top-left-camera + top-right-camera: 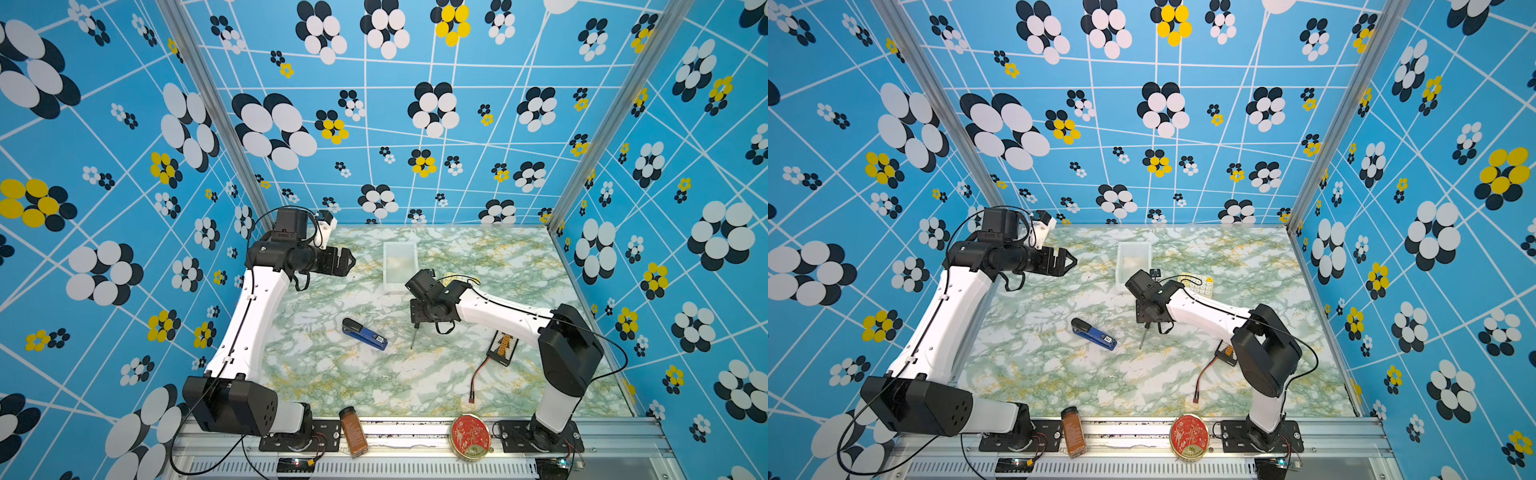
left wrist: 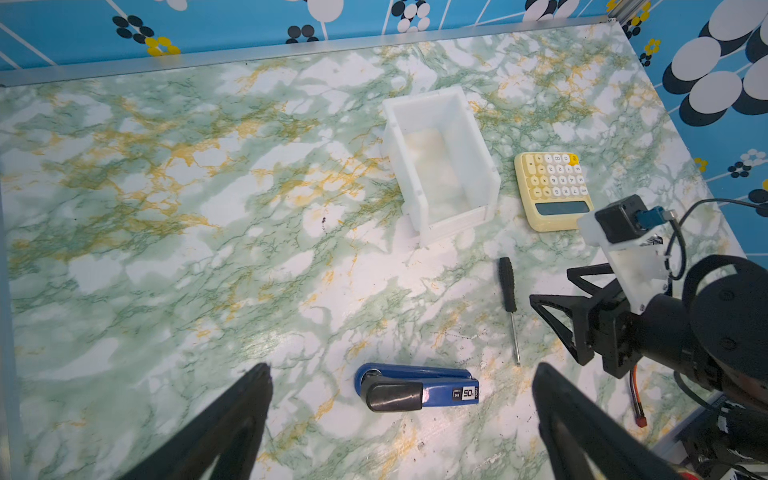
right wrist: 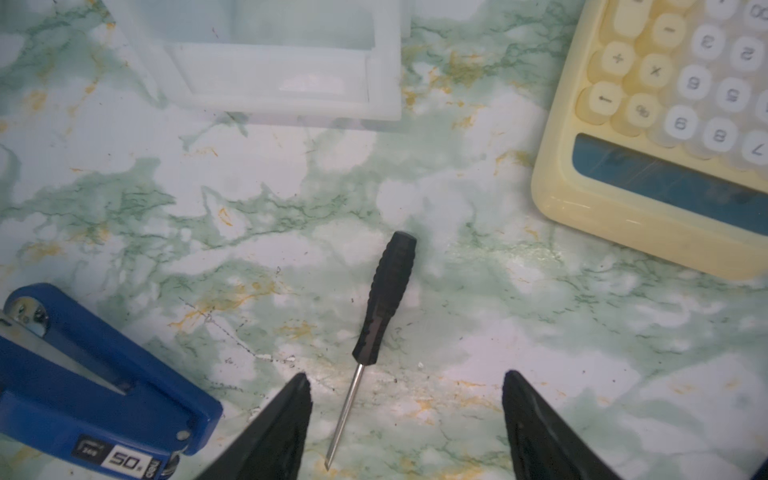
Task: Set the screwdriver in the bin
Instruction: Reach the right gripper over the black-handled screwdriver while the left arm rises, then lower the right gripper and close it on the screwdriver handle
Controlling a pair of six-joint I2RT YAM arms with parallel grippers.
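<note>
I am at the grasp step. My right claw point(image 3: 405, 376) hangs over the screwdriver point(image 3: 388, 299), jaws apart, holding nothing. The screwdriver lies flat on the green-veined marble table point(image 1: 332, 374), near the bin point(image 2: 409, 183), between the stapler point(image 3: 104, 361) and the calculator point(image 3: 623, 224). It is still below my fingers, so I should probably reach on to the handle, pinch, then lift it over the bin's wall. Blue flowered walls point(image 1: 469, 137) enclose the table. My tips do not touch it.

Robotics laboratory cell: marble-print worktop point(image 1: 332, 374) walled by flower-patterned panels point(image 1: 374, 137) on aluminium framing point(image 1: 211, 104); left arm point(image 1: 253, 316) and right arm point(image 1: 498, 311) bolted at 6 o'clock.
</note>
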